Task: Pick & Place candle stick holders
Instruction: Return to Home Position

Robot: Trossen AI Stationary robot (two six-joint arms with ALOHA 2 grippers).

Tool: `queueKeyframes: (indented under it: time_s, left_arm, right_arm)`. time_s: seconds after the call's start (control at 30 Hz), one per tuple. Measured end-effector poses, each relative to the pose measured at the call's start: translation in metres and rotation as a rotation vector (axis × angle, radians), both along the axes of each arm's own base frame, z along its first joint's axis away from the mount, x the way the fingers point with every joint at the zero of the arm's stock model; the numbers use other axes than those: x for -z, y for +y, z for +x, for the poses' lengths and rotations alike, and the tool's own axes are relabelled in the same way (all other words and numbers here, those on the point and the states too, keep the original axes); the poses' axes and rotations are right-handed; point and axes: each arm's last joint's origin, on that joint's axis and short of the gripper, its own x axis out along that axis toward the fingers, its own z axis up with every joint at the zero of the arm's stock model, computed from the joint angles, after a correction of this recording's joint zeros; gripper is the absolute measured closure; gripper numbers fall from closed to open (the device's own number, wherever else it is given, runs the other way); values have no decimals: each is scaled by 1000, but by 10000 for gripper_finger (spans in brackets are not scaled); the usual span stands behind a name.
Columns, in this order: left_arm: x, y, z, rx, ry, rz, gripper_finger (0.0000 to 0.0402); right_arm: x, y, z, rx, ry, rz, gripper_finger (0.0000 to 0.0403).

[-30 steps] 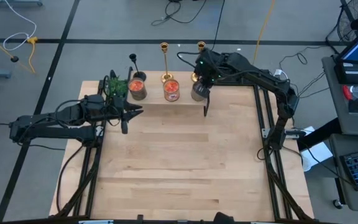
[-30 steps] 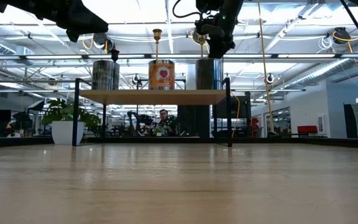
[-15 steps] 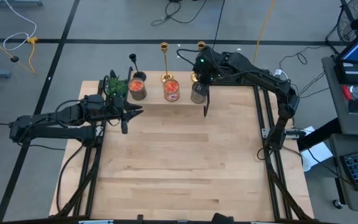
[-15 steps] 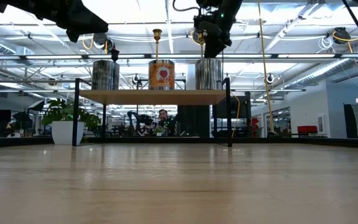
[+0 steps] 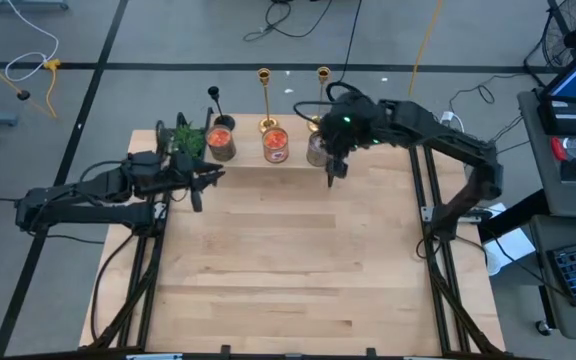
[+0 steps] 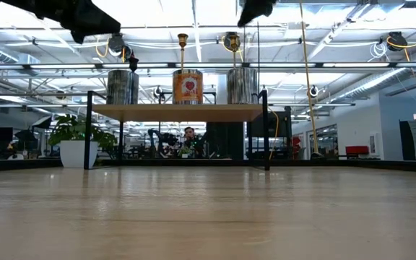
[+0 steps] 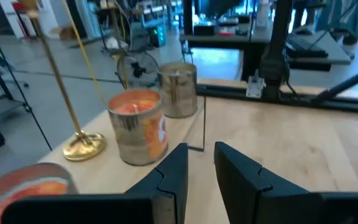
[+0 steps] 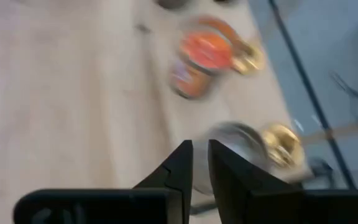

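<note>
— What do we find on the wooden shelf (image 6: 179,112)?
— Three round metal tins (image 5: 275,145). Behind them stand the candle stick holders (image 5: 264,98): two slim, shiny gold, and one shorter black holder (image 5: 213,103).
— And the grippers?
— We see the left gripper (image 7: 201,152) by the leafy plant (image 5: 186,140) and the right gripper (image 8: 200,149) above the shelf's right end. Both hang above our pale plank desk (image 5: 298,260), jaws nearly pressed together, pinching nothing.
</note>
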Motion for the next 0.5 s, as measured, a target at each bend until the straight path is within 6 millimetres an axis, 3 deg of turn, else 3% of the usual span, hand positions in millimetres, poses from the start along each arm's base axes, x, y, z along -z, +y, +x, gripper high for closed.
queueKeyframes:
  time_s: [0.1,0.2,0.37,0.5]
  left_arm:
    - [-6,-2,-12,-2,-48,10,316]
    - [-10,-6,-29,0,-92,33,316]
    - [-9,-12,-56,-1,-116,40,316]
    - [7,-13,-65,-3,-127,52,316]
  right_arm:
    - [-4,17,-11,-141,-109,42,368]
    - [6,27,-24,-243,-223,51,371]
    - [43,35,-58,-261,-358,15,372]
    - [76,42,-88,-265,-439,-20,373]
